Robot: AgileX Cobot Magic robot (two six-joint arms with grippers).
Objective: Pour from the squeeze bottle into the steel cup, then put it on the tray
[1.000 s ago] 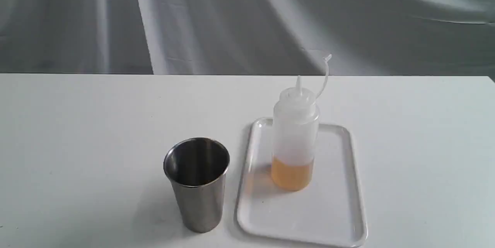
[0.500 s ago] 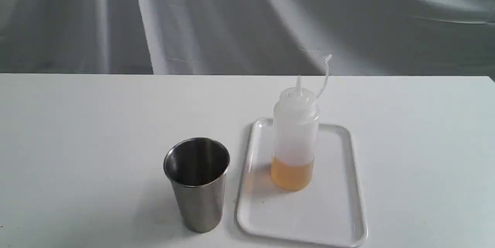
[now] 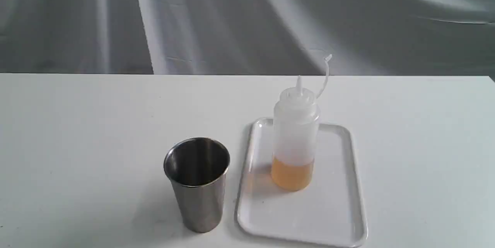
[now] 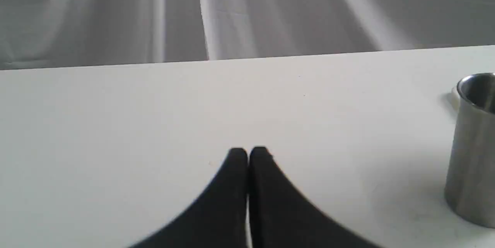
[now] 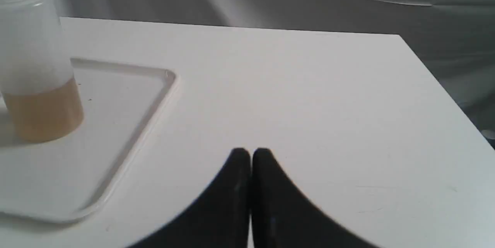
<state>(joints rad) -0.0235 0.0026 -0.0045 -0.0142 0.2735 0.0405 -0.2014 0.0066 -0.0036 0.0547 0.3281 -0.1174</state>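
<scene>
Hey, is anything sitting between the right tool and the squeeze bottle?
Nothing visible blocks it. Between the right tool and the squeeze bottle there is only bare table and the low rim of the tray, on which the bottle stands upright. The tool's tips are shut together.

Squeeze bottle [image 3: 294,139]: translucent white cylinder with a pointed nozzle, stood upright near the middle of the tray [image 3: 357,186], slightly toward nine o'clock. Its lowest part is filled with amber-orange liquid. The thin cap strap is curved upward toward one o'clock from the nozzle. Tray: flat, white, round-cornered, low-rimmed, laid with its long sides running twelve to six o'clock. Steel cup [image 3: 197,186]: brushed, tapered, handleless, set upright just beside the tray's nine o'clock edge, not touching it.
</scene>
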